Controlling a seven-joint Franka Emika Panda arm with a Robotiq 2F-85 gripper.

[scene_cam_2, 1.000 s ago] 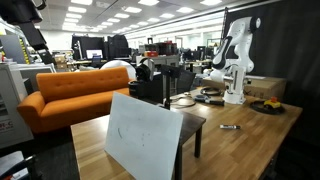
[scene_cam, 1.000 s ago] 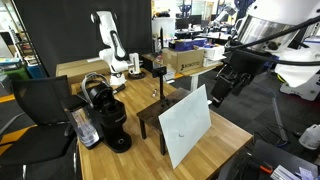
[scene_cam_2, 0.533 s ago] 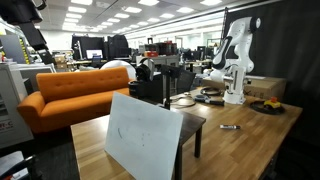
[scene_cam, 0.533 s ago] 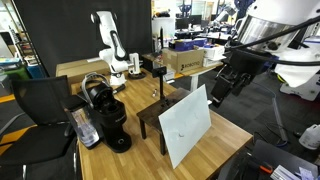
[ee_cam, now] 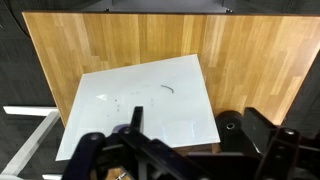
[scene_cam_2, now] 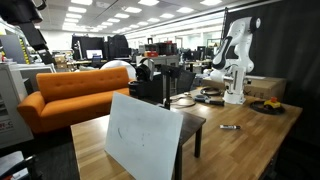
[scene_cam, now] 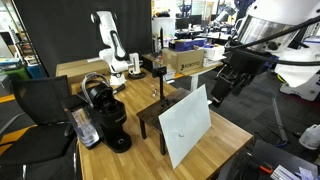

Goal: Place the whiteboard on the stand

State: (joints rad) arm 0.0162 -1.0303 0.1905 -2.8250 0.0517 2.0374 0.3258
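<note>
The whiteboard (scene_cam: pixel 186 126) is a thin white panel that stands tilted on the wooden tabletop and leans against the stand (scene_cam: pixel 157 110), a small low dark table. Both show from the other side in an exterior view: the whiteboard (scene_cam_2: pixel 143 136) in front, the stand (scene_cam_2: pixel 192 123) behind it. My gripper (scene_cam: pixel 219 90) hangs in the air, clear of the whiteboard and above and beside its top edge, open and empty. In the wrist view the whiteboard (ee_cam: pixel 140 100) lies below my open gripper (ee_cam: pixel 198 135); the stand is not clear there.
A black coffee machine (scene_cam: pixel 108 116) stands on the table and a black chair (scene_cam: pixel 35 110) beside it. A white robot arm (scene_cam: pixel 110 45) and a cardboard box (scene_cam: pixel 186 60) are at the far end. An orange sofa (scene_cam_2: pixel 85 93) is beyond the tabletop (scene_cam_2: pixel 250 140), which carries a small dark object (scene_cam_2: pixel 228 127).
</note>
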